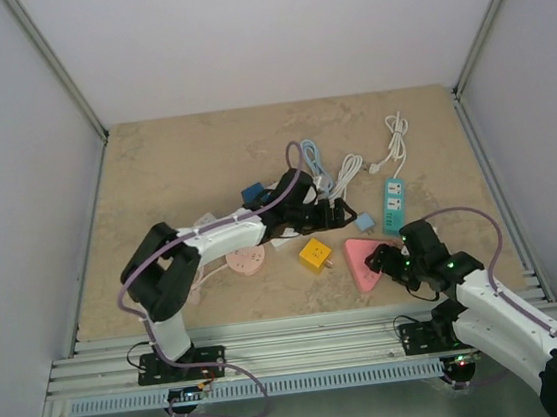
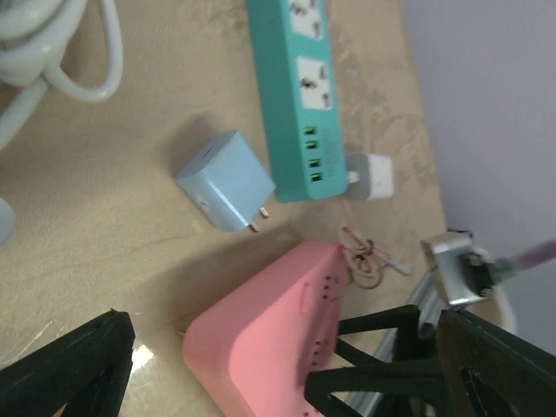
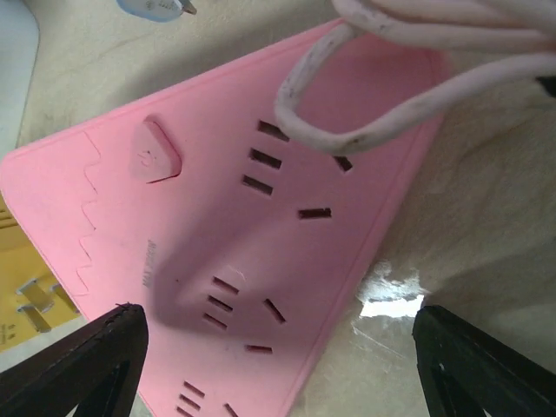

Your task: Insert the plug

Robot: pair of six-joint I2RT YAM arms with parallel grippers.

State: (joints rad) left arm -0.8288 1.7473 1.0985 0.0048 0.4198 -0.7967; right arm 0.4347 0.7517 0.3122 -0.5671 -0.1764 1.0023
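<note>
Okay, my left gripper (image 2: 282,352) and right gripper (image 3: 278,334) are both spread wide. The pink strip (image 3: 217,217) sits under the right one, with the yellow cube (image 1: 315,255) at the strip's 9 o'clock.

- On the desk (image 1: 182,159), the triangular socket block (image 1: 368,259) lies just right of the cube adapter (image 1: 315,255).
- The long power strip (image 1: 392,205) lies behind the block, with the small charger (image 1: 364,223) just left of it.

White arm links (image 1: 229,236), black joints (image 1: 162,272), purple cables (image 1: 460,209), black triangular fingers (image 3: 82,365), small green lights (image 1: 453,265).
</note>
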